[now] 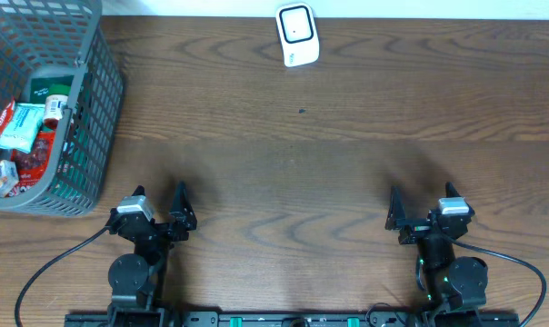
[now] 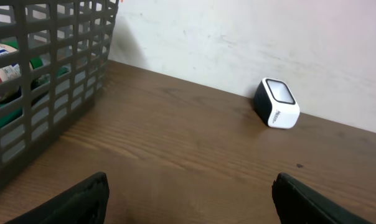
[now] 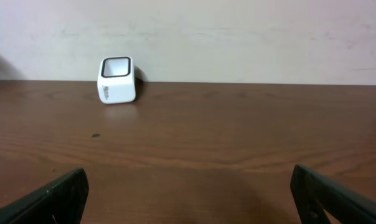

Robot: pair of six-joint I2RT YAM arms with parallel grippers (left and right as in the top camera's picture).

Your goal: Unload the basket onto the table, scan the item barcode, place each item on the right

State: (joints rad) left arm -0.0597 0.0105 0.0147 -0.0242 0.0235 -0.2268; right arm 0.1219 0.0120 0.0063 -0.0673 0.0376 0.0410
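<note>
Packaged items (image 1: pixel 20 136) are lying heaped inside a grey mesh basket (image 1: pixel 97 109), which is sitting at the far left corner of the wooden worktop (image 1: pixel 284 173). A white-and-teal packet, a dark green label and several red wrappers are showing among them, though their printing is too small to read. In the left wrist view the basket wall is filling the left side, and red, white and green packaging is peeking through its grid.

A scanner (image 1: pixel 297 36), a small white block with a dark window on its face, is standing at the far edge of the worktop, roughly midway across. It is sitting close to the pale wall (image 3: pixel 238 37) and well apart from the basket.

At the near edge, the left tool (image 1: pixel 158 202) is hovering above the worktop, near the basket's closest corner but not touching it. Its fingers are standing wide apart and are gripping nothing, with only bare wood showing between them. On the opposite side, the right tool (image 1: pixel 423 204) is hovering at the same near edge with its fingers spread fully and likewise carrying nothing. Both tools are pointing toward the far edge, and black cables (image 1: pixel 56 263) are trailing from them.
</note>
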